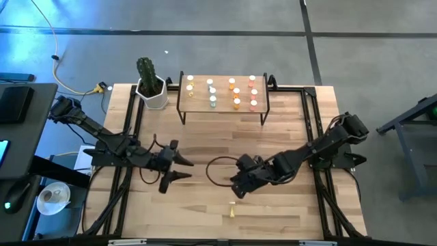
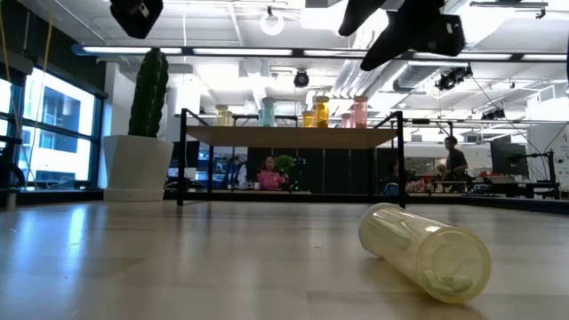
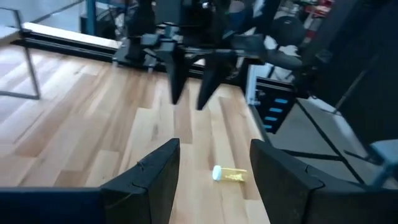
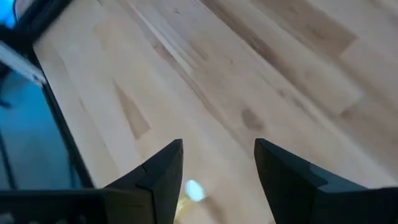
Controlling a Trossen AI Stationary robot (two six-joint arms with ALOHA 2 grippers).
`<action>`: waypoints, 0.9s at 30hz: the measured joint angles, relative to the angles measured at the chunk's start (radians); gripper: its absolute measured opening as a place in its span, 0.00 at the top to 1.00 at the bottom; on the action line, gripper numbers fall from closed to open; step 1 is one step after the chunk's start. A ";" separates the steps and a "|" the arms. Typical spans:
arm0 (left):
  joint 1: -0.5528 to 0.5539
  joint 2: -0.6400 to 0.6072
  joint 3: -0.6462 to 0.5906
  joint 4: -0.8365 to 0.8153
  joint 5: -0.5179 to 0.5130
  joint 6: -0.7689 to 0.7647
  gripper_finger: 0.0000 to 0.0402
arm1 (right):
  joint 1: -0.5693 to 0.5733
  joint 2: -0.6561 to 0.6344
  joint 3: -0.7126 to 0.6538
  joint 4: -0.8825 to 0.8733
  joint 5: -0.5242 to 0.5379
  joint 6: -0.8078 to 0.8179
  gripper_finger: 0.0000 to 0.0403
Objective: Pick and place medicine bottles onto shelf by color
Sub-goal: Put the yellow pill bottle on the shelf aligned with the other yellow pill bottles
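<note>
One yellow medicine bottle (image 1: pixel 232 212) with a white cap lies on its side on the table near the front edge, also seen in the low view (image 2: pixel 425 251). Several capped bottles (image 1: pixel 235 92) stand upright on the shelf (image 1: pixel 223 109) at the table's far side. My right gripper (image 1: pixel 237 190) hovers open just beyond the lying bottle and slants down toward it; the bottle's cap (image 4: pixel 191 190) shows by one finger. My left gripper (image 1: pixel 188 170) is open at mid-table, roughly level and aimed toward the table's right, with the bottle (image 3: pixel 229 175) farther off between its fingers.
A white pot with a green cactus (image 1: pixel 151 85) stands left of the shelf. A black cable loop (image 1: pixel 218 171) hangs between the two grippers. Black frame rails run along the table's left and right sides. Bare wood lies between the shelf and the arms.
</note>
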State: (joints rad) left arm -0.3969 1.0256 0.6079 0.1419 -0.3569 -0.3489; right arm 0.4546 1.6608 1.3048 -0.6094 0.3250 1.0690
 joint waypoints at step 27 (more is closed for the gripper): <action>0.000 0.008 0.000 -0.099 -0.186 -0.049 0.54 | 0.097 0.225 0.000 0.190 -0.214 0.505 0.53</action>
State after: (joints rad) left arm -0.3973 1.0340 0.6082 0.0433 -0.5434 -0.3974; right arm 0.5518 1.8858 1.3047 -0.4190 0.1107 1.5738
